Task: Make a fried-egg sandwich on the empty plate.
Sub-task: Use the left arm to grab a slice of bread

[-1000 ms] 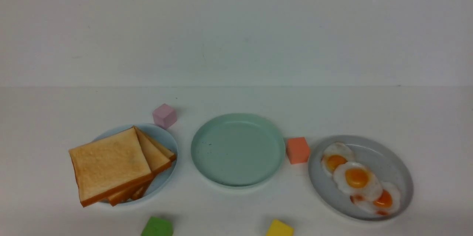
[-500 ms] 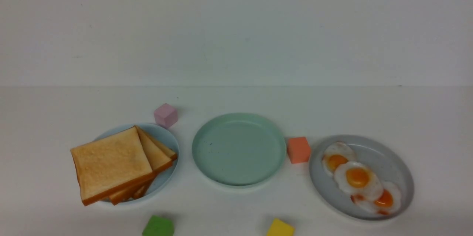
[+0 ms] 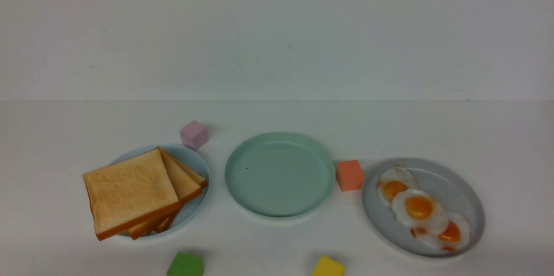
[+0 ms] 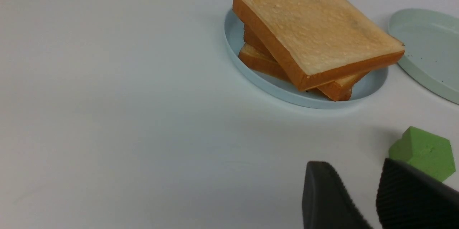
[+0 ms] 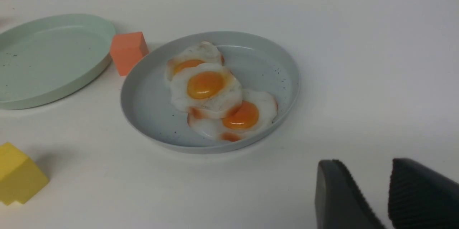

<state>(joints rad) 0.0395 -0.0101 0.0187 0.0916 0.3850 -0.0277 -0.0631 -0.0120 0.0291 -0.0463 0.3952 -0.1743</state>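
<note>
The empty plate (image 3: 279,174), mint green, stands at the table's middle with nothing on it; its edge also shows as the empty plate (image 4: 426,49) and the empty plate (image 5: 50,60). Left of it, a pile of toast slices (image 3: 134,191) rests on a pale blue plate (image 3: 198,168). To the right, three fried eggs (image 3: 419,209) overlap on a grey plate (image 3: 465,198). No fried-egg sandwich is in view. My left gripper (image 4: 355,166) hovers open near the toast pile (image 4: 315,31), holding nothing. My right gripper (image 5: 362,164) hovers open, short of the eggs (image 5: 211,89), holding nothing. Neither arm shows in the front view.
Small foam blocks lie around the plates: a pink one (image 3: 194,135) behind the toast, an orange one (image 3: 349,175) between the mint and grey plates, a green one (image 3: 185,265) and a yellow one (image 3: 328,266) at the near edge. A white wall rises behind the table.
</note>
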